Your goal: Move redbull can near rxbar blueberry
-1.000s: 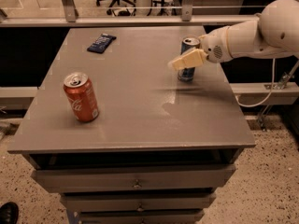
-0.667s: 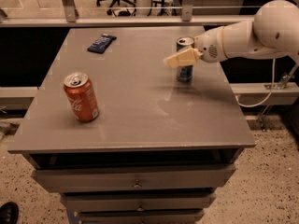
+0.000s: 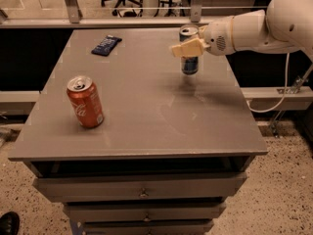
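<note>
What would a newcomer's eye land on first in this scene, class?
First, the white arm's gripper at the far right of the table, its jaws closed on the redbull can. Next, the red cola can standing upright at front left, and the dark rxbar blueberry lying flat at back left.

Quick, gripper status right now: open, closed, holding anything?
Gripper: closed on the redbull can, at the far right of the table.
</note>
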Robot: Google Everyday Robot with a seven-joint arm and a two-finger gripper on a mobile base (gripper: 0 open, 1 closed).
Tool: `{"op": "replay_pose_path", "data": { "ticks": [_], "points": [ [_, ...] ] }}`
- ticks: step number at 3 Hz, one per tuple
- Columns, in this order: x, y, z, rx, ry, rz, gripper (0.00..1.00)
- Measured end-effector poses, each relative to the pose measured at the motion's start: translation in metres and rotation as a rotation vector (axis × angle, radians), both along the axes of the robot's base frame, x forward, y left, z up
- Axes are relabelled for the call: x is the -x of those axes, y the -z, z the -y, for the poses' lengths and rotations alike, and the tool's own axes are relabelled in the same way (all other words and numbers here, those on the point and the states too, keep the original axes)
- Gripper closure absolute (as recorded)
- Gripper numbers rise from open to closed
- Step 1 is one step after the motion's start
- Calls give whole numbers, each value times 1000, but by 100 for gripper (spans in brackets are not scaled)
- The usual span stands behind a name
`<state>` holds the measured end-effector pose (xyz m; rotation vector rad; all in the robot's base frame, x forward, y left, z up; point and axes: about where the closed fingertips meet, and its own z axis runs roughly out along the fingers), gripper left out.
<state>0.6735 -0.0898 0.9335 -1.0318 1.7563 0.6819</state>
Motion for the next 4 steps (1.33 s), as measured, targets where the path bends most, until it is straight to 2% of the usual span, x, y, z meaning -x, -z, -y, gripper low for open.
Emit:
{"op": "replay_pose_path", "data": {
  "ticks": [1, 2, 3, 4],
  "points": [
    [0, 1, -2, 0, -3, -1, 100],
    [-8, 1, -14, -35, 5, 39, 100],
    [-41, -19, -36, -79, -4, 117, 100],
    [-83, -39, -61, -102, -16, 168, 100]
  ]
}}
